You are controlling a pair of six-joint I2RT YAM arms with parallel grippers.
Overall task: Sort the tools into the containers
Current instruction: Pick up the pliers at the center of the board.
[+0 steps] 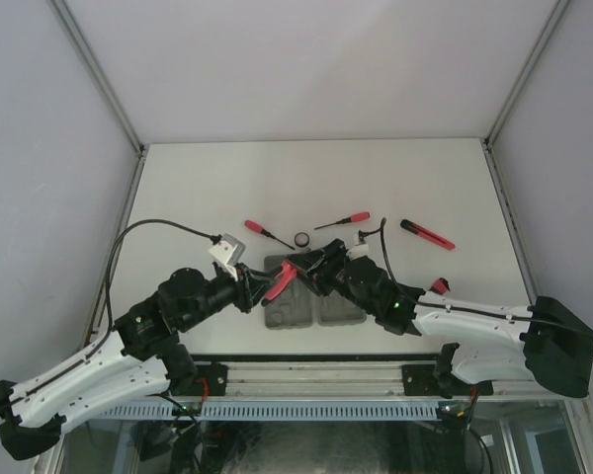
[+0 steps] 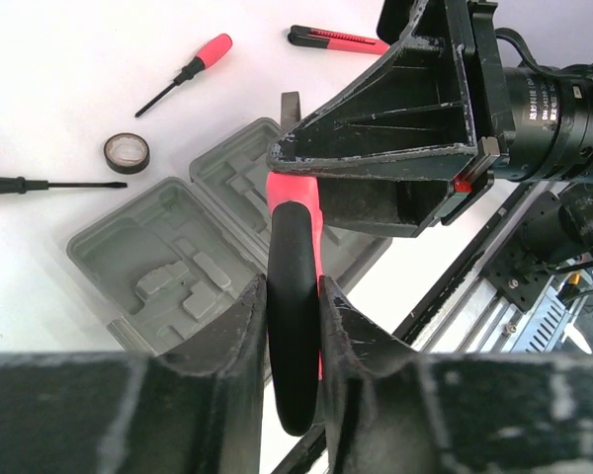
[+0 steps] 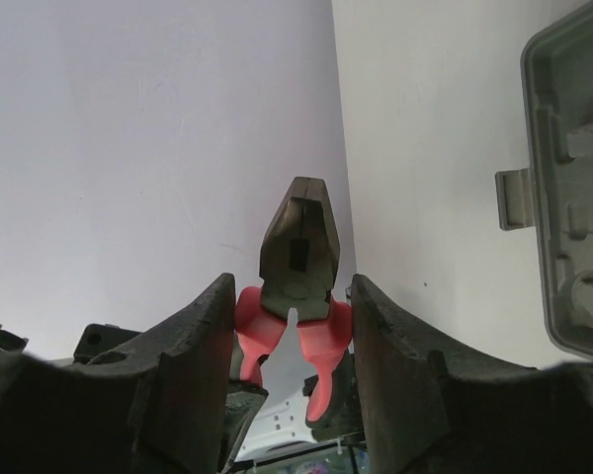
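Top external view: on the white table (image 1: pixel 208 183) the grey case (image 1: pixel 295 314) lies open directly under both pincers, its two halves side by side. The moulded recesses that show from the left wrist hold nothing, though the part beneath the pincers is hidden. Above it the left pincer (image 2: pixel 294 311) is clamped on one black-and-red handle of the pliers (image 3: pixel 296 242). The right pincer (image 3: pixel 295 288), facing it, has its fingers pressed against the red shoulders just behind the metal nose, so the tool hangs between the two, over the case. This reads as a hand-over, with no tool yet sorted. Next, I judge, one pincer must let go so the other can turn the pliers and lower them into the matching recess. Beyond both pincers, outside the case, lie the slim stick tool (image 1: pixel 427 234), a screwdriver (image 1: pixel 268 233) on the left pincer's side, a second screwdriver (image 1: pixel 343 221) on the right's, and the black ring (image 1: pixel 302 239) between them.
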